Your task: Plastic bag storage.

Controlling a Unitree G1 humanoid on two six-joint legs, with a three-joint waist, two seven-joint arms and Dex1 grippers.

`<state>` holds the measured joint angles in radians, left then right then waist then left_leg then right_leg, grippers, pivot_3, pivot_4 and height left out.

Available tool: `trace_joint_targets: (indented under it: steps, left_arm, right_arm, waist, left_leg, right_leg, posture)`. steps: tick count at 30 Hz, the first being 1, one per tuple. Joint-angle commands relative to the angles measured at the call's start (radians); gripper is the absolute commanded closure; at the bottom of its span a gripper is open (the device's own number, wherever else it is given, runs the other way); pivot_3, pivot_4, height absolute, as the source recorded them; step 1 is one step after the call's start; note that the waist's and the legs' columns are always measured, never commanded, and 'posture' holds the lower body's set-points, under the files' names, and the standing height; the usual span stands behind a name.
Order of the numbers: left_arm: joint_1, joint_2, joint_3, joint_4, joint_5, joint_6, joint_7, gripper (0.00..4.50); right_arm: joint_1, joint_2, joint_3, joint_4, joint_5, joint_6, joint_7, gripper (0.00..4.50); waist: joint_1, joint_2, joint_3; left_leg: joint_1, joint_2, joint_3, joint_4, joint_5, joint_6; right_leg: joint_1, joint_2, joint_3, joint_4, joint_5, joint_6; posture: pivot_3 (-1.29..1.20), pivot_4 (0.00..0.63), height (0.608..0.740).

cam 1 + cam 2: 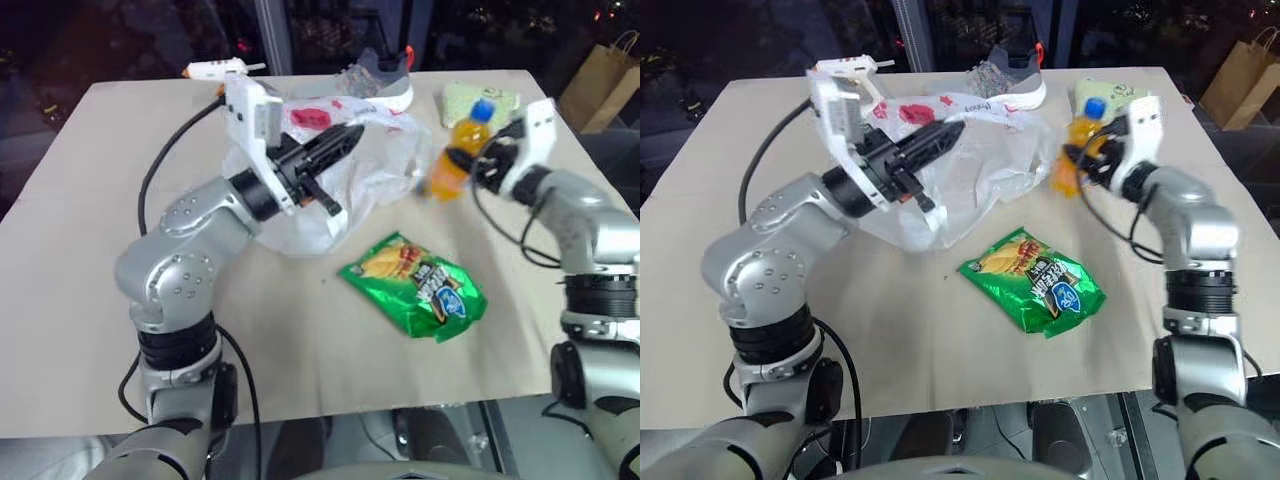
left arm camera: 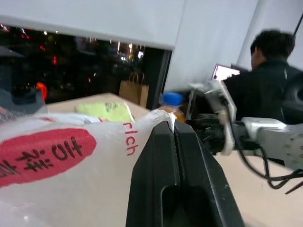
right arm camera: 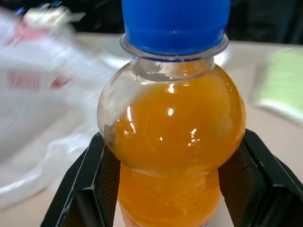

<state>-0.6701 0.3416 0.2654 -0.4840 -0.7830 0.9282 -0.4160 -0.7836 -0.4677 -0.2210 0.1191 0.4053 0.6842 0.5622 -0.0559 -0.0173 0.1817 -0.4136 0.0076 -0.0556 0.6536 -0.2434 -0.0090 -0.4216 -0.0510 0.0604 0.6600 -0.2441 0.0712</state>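
Left gripper (image 1: 345,135): upper centre of the left eye view, fingers pressed together and pinching a fold of the plastic bag; the left wrist view shows the two black fingers (image 2: 161,179) meeting with the film caught at their tips.
Plastic bag (image 1: 370,160): translucent white with red print, lying crumpled on the table in the upper centre of the frame, one edge raised at the left gripper's tips.
Right gripper (image 1: 478,165): upper right of the frame, clamped on the orange drink bottle; in the right wrist view a black finger (image 3: 83,189) sits against each side of the bottle's body.
Orange drink bottle (image 1: 458,158): blue cap, orange liquid, tilted, held at the bag's right edge.
Green snack packet (image 1: 415,285): flat on the table, centre right of the frame, below the bag and apart from it.
Shoe (image 1: 380,80): grey with white sole, at the table's far edge, top centre.
Glue gun (image 1: 215,70): white, far edge, upper left of centre.
Pale green pouch (image 1: 480,98): far edge, behind the bottle.
Table (image 1: 80,300): beige surface.
Brown paper bag (image 1: 605,75): off the table, top right corner.
Person (image 2: 272,61): dark clothing, facing a lit screen, in the left wrist view's background.
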Motion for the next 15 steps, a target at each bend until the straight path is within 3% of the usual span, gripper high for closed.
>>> trace_joint_targets:
  steps: [1,7,15]
  left_arm:
    - [-0.031,0.040,0.140,0.026,-0.068,-0.013,0.077,4.50]
    - [0.010,0.098,0.256,0.076,-0.126,-0.001,0.181,4.50]
    - [0.067,0.076,0.274,0.062,-0.319,0.043,0.268,4.50]
  right_arm:
    - [-0.043,0.029,-0.006,-0.169,0.109,0.029,0.026,2.17]
    - [-0.128,0.135,0.036,-0.236,0.178,0.055,-0.019,2.17]
    - [-0.211,0.377,0.177,-0.030,0.091,-0.116,-0.046,2.17]
  waist:
    - [-0.012,0.000,0.000]
    - [-0.010,0.000,0.000]
    - [0.001,0.000,0.000]
  left_leg:
    - [0.000,0.001,0.000,0.000,0.000,0.000]
    - [-0.001,0.000,0.001,0.001,0.000,0.000]
    - [-0.002,-0.001,-0.002,0.002,0.002,-0.004]
  right_leg:
    - [-0.001,0.001,0.001,0.001,0.000,0.000]
    - [-0.002,0.000,0.002,0.002,0.000,0.000]
    - [-0.002,-0.001,-0.001,0.002,0.000,0.000]
  posture:
    - [0.00,0.150,0.740]
    - [0.00,0.150,0.740]
    - [0.00,0.150,0.740]
